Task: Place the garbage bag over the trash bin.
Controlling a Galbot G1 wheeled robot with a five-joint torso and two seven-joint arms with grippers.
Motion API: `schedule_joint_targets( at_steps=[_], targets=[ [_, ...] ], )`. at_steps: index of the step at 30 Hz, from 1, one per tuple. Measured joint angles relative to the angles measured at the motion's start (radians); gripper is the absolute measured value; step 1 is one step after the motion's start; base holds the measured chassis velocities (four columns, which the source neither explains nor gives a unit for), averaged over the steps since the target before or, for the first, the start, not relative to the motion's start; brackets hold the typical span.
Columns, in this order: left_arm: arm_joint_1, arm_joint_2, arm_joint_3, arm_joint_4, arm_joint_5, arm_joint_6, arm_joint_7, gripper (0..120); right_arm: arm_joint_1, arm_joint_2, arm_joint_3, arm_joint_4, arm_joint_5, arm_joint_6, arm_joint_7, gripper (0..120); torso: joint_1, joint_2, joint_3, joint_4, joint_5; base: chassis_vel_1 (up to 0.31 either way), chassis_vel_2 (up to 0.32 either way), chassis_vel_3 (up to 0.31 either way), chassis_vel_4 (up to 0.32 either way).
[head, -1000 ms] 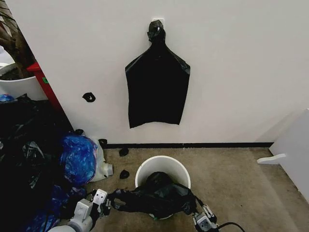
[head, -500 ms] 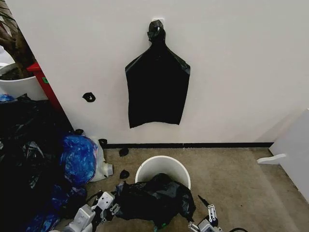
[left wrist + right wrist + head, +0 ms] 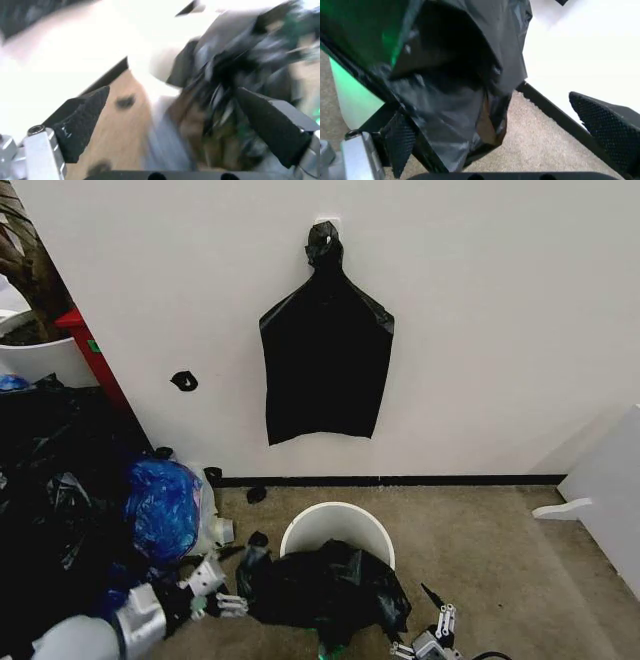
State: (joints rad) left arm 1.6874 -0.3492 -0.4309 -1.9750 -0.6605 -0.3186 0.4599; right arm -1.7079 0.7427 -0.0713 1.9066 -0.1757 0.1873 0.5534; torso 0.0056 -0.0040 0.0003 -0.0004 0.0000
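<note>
i count one garbage bag (image 3: 325, 588) slumped over one trash bin (image 3: 335, 527) (near side), lying between both grippers' spread fingers: left gripper (image 3: 228, 605), right gripper (image 3: 438, 627).

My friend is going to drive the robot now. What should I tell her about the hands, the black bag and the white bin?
Left gripper: open, raised beside the bag's left edge, holding nothing.
Right gripper: open, low to the right of the bin, holding nothing.
Garbage bag: crumpled, draped over the near side of the trash bin; its far rim is bare and white.
Done: the bag is lying on the bin.
Left: the bag is not spread around the whole rim, so the far side needs covering.
</note>
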Motion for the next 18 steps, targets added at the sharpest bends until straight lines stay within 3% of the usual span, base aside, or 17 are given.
schedule_joint_targets(
  at_steps=[1, 4, 8, 12, 18],
  targets=[
    [-0.006, -0.012, -0.035, 0.041, -0.016, -0.044, 0.129, 100, -0.008, -0.003, 0.003, 0.006, 0.000, 0.003, 0.000, 100, 0.000, 0.000, 0.000, -0.0001, 0.0001, 0.000, 0.000, 0.000, 0.000],
    [-0.013, -0.032, -0.081, 0.100, -0.022, -0.091, 0.255, 100, -0.029, -0.010, 0.018, 0.018, -0.001, 0.026, -0.010, 100, 0.000, 0.000, 0.000, 0.0001, 0.0000, 0.000, 0.000, 0.000, 0.000],
    [-0.019, -0.057, -0.109, 0.137, -0.038, -0.117, 0.286, 100, -0.049, -0.026, 0.038, 0.024, -0.006, 0.096, -0.043, 100, 0.000, 0.000, 0.000, -0.0004, 0.0001, 0.000, 0.000, 0.000, 0.000],
    [-0.014, -0.114, -0.150, 0.151, -0.055, -0.136, 0.299, 100, -0.070, -0.080, 0.087, 0.028, -0.045, 0.294, -0.120, 100, 0.000, 0.000, 0.000, 0.0004, 0.0002, 0.000, 0.000, 0.000, 0.000],
    [-0.017, -0.152, -0.173, 0.126, -0.076, -0.135, 0.294, 100, -0.074, -0.105, 0.126, 0.053, -0.045, 0.451, -0.197, 100, 0.000, 0.000, 0.000, 0.0000, 0.0005, 0.000, 0.000, 0.000, 0.000]
  ],
)
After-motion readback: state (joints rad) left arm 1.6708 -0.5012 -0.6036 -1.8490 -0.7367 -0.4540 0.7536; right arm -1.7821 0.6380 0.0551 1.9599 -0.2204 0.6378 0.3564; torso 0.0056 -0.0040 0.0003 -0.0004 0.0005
